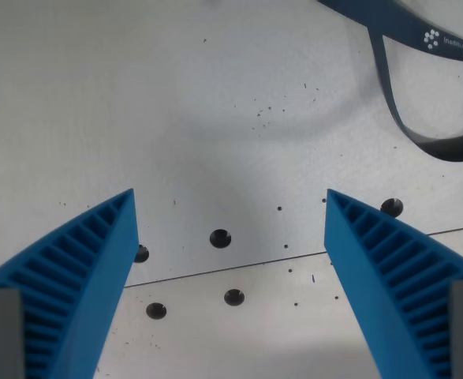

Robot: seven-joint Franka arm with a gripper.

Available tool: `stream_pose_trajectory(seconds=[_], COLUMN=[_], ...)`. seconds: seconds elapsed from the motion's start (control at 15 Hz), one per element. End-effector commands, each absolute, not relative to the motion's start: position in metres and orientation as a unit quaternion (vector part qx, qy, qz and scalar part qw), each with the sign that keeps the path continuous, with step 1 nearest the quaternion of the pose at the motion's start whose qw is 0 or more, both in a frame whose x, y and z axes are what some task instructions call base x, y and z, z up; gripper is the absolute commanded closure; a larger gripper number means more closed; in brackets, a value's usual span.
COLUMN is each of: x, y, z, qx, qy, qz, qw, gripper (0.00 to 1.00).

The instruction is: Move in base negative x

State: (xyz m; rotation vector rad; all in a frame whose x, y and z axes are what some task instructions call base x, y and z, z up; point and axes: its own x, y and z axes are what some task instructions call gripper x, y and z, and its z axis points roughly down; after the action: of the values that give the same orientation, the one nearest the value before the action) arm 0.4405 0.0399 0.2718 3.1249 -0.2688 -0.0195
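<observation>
My gripper [229, 197] is open and empty. Its two blue ribbed fingers [81, 268] rise from the bottom corners of the wrist view, with a wide gap between the tips. Below it lies a bare grey metal tabletop [176, 118] with small dark specks. Nothing sits between the fingers.
A dark blue lanyard strap [397, 95] with white print loops across the wrist view's top right. Several round bolt holes [220, 238] dot the plate. A thin seam [239, 264] between two plates runs across the lower part of the view.
</observation>
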Motion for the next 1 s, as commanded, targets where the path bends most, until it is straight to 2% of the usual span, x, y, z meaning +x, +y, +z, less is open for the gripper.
stream_pose_trajectory(seconds=[0.07, 1.0], x=[0.435, 0.362], y=[0.039, 0.027], z=[0.273, 0.267], qx=[0.996, 0.996], qy=[-0.086, -0.086], qz=[-0.004, -0.004], qw=[0.002, 0.002], gripper=[0.00, 0.00])
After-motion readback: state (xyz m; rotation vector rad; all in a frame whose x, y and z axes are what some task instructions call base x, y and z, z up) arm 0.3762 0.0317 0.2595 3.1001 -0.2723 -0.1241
